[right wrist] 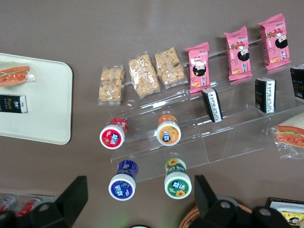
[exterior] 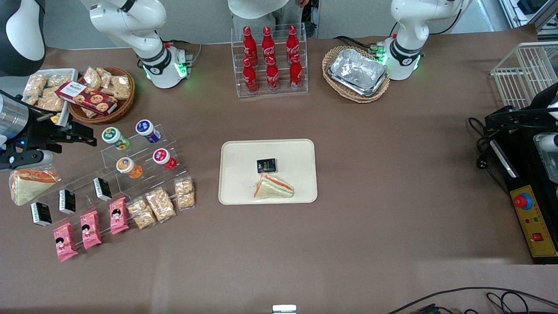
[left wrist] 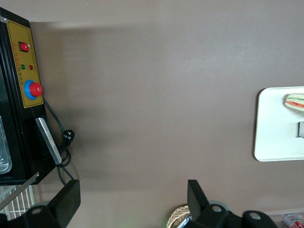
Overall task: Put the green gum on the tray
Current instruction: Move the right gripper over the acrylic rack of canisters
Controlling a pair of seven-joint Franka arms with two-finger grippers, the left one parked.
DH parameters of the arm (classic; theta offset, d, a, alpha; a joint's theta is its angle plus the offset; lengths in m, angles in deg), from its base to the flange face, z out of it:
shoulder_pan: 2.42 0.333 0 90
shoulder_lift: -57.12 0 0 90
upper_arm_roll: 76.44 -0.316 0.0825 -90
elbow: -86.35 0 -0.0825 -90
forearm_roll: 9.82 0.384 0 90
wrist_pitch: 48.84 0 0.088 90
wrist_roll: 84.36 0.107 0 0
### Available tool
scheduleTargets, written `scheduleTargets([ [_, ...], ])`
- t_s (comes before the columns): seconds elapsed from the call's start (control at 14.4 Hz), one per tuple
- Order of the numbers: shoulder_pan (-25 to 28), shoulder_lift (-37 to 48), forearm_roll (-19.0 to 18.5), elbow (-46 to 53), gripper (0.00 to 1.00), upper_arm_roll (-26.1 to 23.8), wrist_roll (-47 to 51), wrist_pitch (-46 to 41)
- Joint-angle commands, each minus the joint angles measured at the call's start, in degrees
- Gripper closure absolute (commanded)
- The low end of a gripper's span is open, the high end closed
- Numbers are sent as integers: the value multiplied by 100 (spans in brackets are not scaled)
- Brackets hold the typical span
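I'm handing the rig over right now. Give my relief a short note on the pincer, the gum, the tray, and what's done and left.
Pincer: open, empty, hovering high above the green gum.
Green gum: on the clear stand's top step, next to the blue-lidded bottle.
Tray: mid-table, already holding a sandwich and a small black pack.
Done: approach only.
Left: grasp, lift, carry, set on tray.

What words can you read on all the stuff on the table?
"Coca-Cola" script, partly readable, on the red bottles in the clear rack.
White characters on the green gum lid, and on the blue gum, red gum and orange gum lids: "益达".
Print on the black packet on the tray: too small.
The gripper hovers open above the gum shelf.
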Motion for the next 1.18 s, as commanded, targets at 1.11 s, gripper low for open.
scheduleTargets([
  [1.11, 10, 1052, -37, -756, 0, 519, -1759, -393],
])
